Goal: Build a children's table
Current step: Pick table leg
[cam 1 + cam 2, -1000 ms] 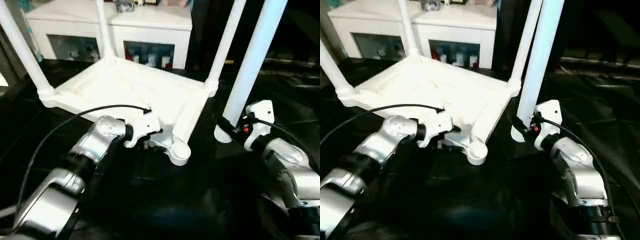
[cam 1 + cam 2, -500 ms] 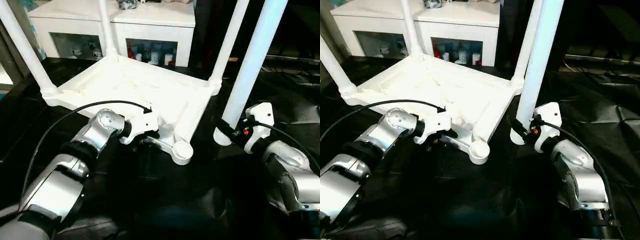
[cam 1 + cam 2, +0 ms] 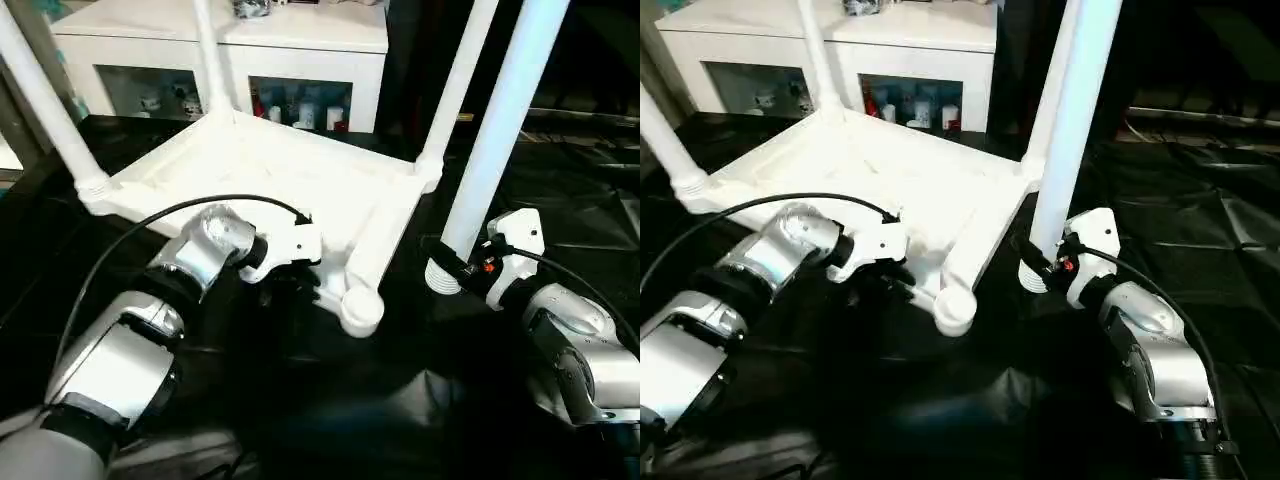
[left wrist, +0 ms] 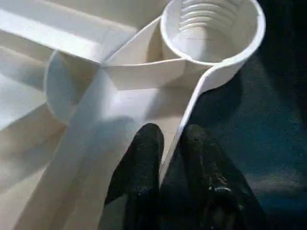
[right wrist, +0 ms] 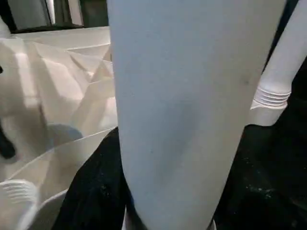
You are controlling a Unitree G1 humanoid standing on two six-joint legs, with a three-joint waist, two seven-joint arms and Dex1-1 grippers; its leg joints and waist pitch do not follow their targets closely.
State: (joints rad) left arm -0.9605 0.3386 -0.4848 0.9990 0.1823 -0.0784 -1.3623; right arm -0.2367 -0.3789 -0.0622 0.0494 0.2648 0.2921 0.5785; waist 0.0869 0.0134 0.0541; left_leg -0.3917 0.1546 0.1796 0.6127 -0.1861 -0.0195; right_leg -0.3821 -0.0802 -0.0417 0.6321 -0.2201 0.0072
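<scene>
Table top upside down on black sheet, white cabinet at 12 o'clock. Left gripper pinching rim beside empty socket. Right gripper clamping upright leg.

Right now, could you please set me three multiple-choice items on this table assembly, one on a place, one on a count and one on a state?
1. Where is the empty corner socket?
A. nearest corner of the table top
B. far corner by the cabinet
C. off the table top

2. How many legs already stand in sockets?
A. one
B. two
C. three

3. What is the right gripper doing?
A. hanging open
B. gripping the fourth leg
C. gripping the table top's rim

Answers: 1 A, the nearest socket gapes open; 2 C, three legs rise from corners; 3 B, it clasps the leg's lower end.
</scene>
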